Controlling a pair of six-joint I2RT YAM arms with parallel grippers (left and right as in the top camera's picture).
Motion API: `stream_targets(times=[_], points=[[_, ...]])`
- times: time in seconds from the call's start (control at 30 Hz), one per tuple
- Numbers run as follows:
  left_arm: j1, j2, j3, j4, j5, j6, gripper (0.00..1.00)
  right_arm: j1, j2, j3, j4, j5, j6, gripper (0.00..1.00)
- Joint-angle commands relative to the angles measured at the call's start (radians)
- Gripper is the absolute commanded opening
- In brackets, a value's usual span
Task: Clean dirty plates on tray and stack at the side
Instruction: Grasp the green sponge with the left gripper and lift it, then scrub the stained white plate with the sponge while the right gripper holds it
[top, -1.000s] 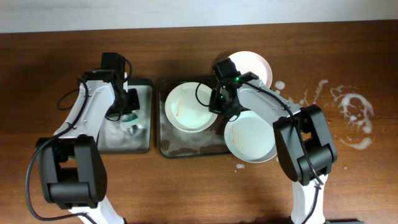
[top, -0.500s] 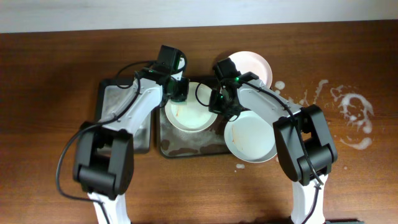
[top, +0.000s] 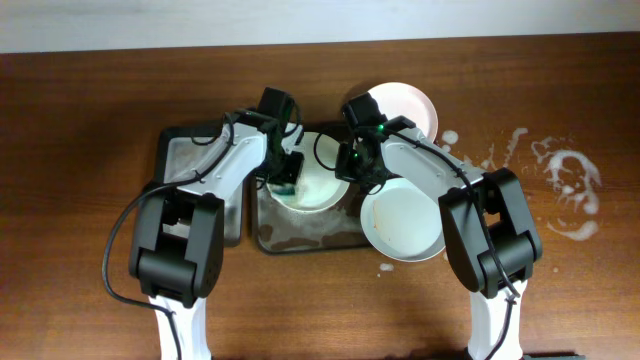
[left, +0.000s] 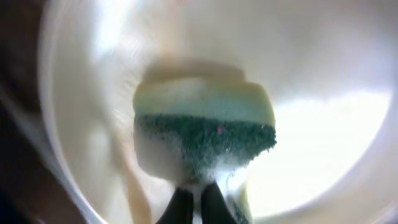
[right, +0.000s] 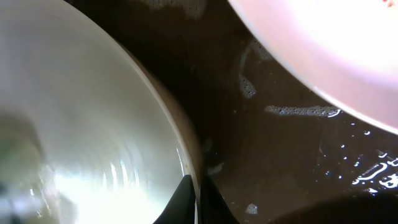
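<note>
Overhead view: the tray (top: 300, 238) lies in the middle of the surface (top: 90, 90) with suds on its floor, and a narrower tray (top: 190, 215) sits just beside it on the left.
Middle plate (top: 322, 182): sits inside the tray, between the two end effectors.
Left end effector (top: 285, 182): over the left half of the middle plate, fingers closed on a sponge (top: 287, 187).
Left wrist view: the sponge (left: 205, 124), yellow above and green below, presses into the white bowl of the middle plate (left: 323, 93). The left end effector (left: 191, 205) pinches the sponge from above.
Right end effector (top: 350, 170): at the right rim of the middle plate.
Right wrist view: the right end effector (right: 199, 200) is clamped on the rim of the middle plate (right: 81, 124), one finger inside and one outside, above the wet tray (right: 267, 162).
Upper plate (top: 412, 105): beyond the tray's far right corner, near the right end effector but apart from it.
Lower plate (top: 402, 222): overlaps the tray's right edge, under the right arm.
Foam (top: 570, 180): splashed on the surface, well to the right.
</note>
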Motion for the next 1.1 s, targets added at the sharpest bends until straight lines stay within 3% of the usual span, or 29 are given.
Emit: stream_targets(times=[0.0,0.23,0.3,0.37,0.57,0.63,0.73,0.8,0.93,1.07], points=[[0.001,0.016,0.010,-0.041,0.087,0.015,0.01,0.005,0.011,-0.020,-0.013,0.058,-0.006,0.05],[0.001,0.016,0.008,0.355,0.074,0.015,0.01,0.005,0.011,-0.020,-0.023,0.059,-0.006,0.04],[0.001,0.020,0.008,0.419,-0.026,0.014,0.01,0.005,0.011,-0.020,-0.022,0.059,-0.006,0.04],[0.001,0.027,0.008,0.402,-0.096,0.008,0.01,0.005,0.011,-0.020,-0.022,0.059,-0.006,0.04],[0.001,0.079,0.005,0.251,-0.096,0.008,0.01,0.005,0.011,-0.020,-0.021,0.059,-0.006,0.04],[0.001,0.080,0.005,0.169,-0.037,0.008,0.01,0.005,0.011,-0.020,-0.023,0.059,-0.006,0.04],[0.000,0.080,0.005,0.039,0.192,0.008,0.01,0.005,0.011,-0.020,-0.019,0.059,-0.006,0.04],[-0.012,0.080,0.005,-0.014,0.237,0.007,0.01,0.005,0.011,-0.020,-0.018,0.059,-0.006,0.04],[-0.075,0.080,0.005,0.047,0.223,0.005,0.01,0.005,0.011,-0.020,-0.019,0.058,-0.006,0.04],[-0.077,0.085,0.005,0.227,-0.018,-0.127,0.01,0.005,0.011,-0.020,-0.020,0.058,-0.006,0.04]])
